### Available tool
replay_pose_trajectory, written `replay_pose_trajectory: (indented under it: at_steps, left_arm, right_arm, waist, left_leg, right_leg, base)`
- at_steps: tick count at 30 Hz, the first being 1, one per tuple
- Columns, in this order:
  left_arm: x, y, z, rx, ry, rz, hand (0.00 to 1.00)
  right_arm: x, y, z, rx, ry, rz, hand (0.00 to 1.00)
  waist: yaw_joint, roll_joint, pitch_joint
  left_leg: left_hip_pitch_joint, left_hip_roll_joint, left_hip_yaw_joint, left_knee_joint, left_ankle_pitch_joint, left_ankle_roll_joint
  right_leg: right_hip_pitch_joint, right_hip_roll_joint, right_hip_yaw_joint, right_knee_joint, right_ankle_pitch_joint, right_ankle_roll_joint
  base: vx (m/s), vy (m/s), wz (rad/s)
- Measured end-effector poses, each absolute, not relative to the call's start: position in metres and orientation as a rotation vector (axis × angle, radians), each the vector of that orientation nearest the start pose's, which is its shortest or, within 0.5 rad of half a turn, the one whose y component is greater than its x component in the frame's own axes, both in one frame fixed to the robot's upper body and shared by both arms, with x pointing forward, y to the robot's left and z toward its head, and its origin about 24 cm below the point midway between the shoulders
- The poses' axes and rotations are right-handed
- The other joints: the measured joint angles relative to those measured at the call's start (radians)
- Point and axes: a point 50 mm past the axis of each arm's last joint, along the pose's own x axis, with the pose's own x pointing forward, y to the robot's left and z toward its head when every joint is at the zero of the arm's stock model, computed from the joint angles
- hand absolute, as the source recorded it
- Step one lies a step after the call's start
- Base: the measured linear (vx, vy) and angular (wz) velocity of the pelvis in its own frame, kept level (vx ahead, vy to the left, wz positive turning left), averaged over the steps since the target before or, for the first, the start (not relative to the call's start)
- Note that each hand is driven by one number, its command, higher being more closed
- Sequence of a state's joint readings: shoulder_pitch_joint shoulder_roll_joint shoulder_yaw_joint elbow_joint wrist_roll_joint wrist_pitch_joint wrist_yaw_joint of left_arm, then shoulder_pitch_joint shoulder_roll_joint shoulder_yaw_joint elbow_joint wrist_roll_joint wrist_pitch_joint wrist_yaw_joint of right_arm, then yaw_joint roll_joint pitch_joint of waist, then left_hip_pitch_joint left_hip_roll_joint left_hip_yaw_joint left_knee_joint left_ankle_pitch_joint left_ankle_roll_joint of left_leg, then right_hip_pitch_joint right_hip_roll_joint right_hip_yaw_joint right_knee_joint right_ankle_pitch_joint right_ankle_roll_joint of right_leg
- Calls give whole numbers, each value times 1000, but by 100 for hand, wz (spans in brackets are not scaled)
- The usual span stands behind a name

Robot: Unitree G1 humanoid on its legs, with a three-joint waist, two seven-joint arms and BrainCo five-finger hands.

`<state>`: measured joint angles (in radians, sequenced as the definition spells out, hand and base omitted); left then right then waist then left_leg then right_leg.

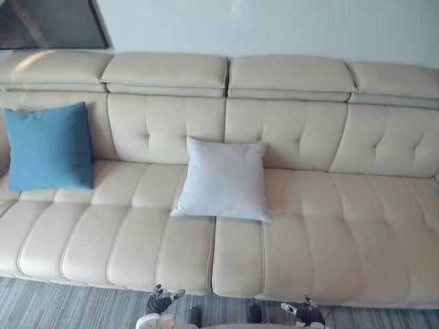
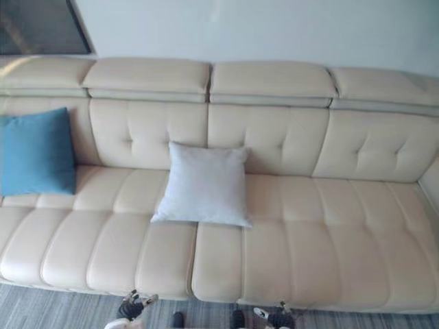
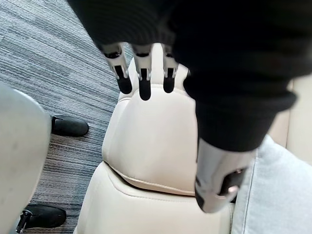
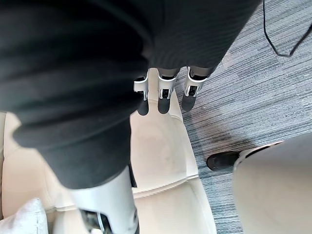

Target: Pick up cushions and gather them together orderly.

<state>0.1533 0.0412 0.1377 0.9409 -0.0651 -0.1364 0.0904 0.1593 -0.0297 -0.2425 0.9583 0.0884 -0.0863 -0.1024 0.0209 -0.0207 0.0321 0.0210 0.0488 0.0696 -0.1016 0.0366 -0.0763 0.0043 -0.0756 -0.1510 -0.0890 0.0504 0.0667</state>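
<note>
Cream leather sofa (image 1: 295,233) spans frame, tufted back, headrests along top. Blue cushion (image 1: 49,146) at left edge, upright against backrest. White cushion (image 1: 223,179) at centre, leaning on backrest, lower edge on seat, well apart from blue cushion. Left hand (image 3: 144,83) at bottom, left of centre, by sofa's front edge: fingers straight, released, grasping nothing. Right hand (image 4: 164,100) at bottom, right of centre, over seat edge: likewise released, empty. Grey striped carpet (image 1: 62,308) along bottom.

A blue cushion (image 1: 48,146) leans upright at the sofa's left end, well apart from the tilted white cushion (image 1: 223,179) mid-seat.
</note>
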Motion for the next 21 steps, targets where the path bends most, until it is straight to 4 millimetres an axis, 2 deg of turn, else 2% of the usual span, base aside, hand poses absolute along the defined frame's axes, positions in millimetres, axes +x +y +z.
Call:
replay_pose_trajectory:
  at_steps: [1, 2, 11, 16, 18, 19, 21]
  left_arm:
    - [95, 196, -153, -27, 957, 307, 0]
    - [89, 202, -157, 7, 1012, 307, 0]
    - [89, 202, -157, 7, 1014, 307, 0]
    - [89, 202, -158, -12, 1023, 336, 0]
    - [89, 203, -157, -13, 1024, 344, 0]
    - [89, 203, -157, -4, 1027, 340, 0]
    - [91, 203, -157, 6, 1023, 338, 0]
  right_arm:
    - [82, -206, -157, 111, 1022, -440, 0]
    - [86, -212, -159, 146, 1040, -482, 0]
    - [82, -211, -160, 145, 1057, -482, 0]
    - [85, -205, -161, 118, 1081, -434, 0]
    - [90, -202, -160, 99, 1074, -408, 0]
    - [92, -200, -159, 81, 1070, -391, 0]
    - [96, -195, -159, 51, 1070, -360, 0]
  waist:
    - [0, -2, -3]
    - [-13, -14, 0]
    - [-15, -15, 1]
    - [-14, -20, 29]
    - [-14, -32, 51]
    - [-14, -28, 53]
    - [-11, -39, 56]
  left_leg:
    - [1, -2, -1, 0, 0, 0]
    - [49, -48, -25, 15, -47, 33]
    - [55, -42, -11, 15, -47, 33]
    - [105, -35, 74, 16, -56, 35]
    - [125, -33, 120, 20, -66, 37]
    - [126, -33, 146, 22, -72, 36]
    - [122, -33, 199, 22, -81, 34]
  right_leg:
    - [1, 0, -1, 0, 0, 0]
    - [31, -45, -7, 48, -52, 21]
    - [33, -45, -1, 53, -52, 21]
    - [32, -42, 66, 102, -59, 18]
    - [24, -42, 104, 132, -68, 20]
    - [5, -43, 116, 150, -71, 20]
    - [-34, -56, 101, 181, -75, 19]
  base:
    - [0, 0, 0]
    - [0, 0, 0]
    - [-1, 0, -1]
    - [-43, 10, -40]
    - [-147, 29, -63]
    - [-154, 32, -70]
    - [-109, 27, -72]
